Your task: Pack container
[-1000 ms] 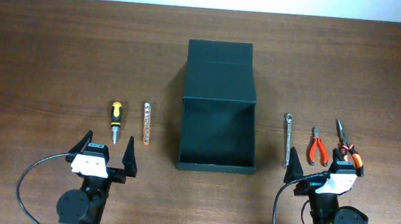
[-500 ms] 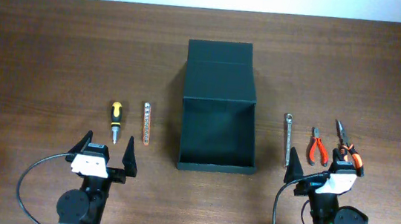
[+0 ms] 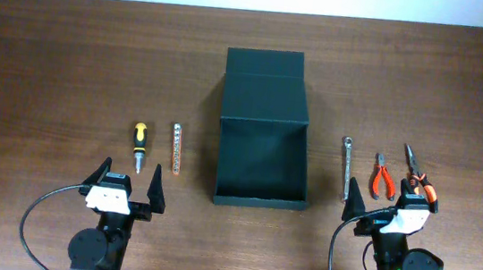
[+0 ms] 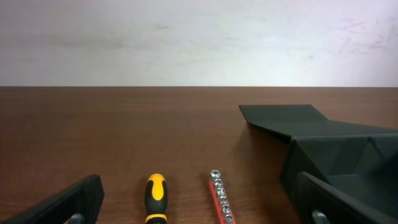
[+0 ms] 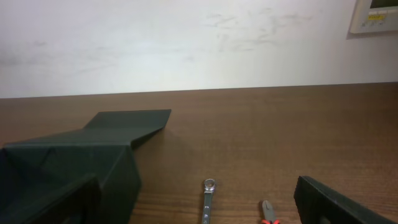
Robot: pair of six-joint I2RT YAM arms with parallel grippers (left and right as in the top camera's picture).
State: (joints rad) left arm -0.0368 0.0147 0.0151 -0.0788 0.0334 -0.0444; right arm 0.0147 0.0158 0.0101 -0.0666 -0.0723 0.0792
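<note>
Container (image 3: 263, 160), open, empty; screwdriver (image 3: 139, 145), wrench (image 3: 345, 167), pliers (image 3: 384, 177) laid on table (image 3: 51, 61).
No change noted: left gripper (image 3: 130, 170) and right gripper (image 3: 388, 197) spread wide, nothing held; packing not begun.

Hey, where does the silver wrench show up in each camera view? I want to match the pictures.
Overhead: the wrench lies right of the container and left of the small orange pliers.
Left wrist: not in it.
Right wrist: the wrench is at the bottom edge near the centre, partly cut off.
Shared landmark: the black container, on the right in the left wrist view and on the left in the right wrist view.
</note>
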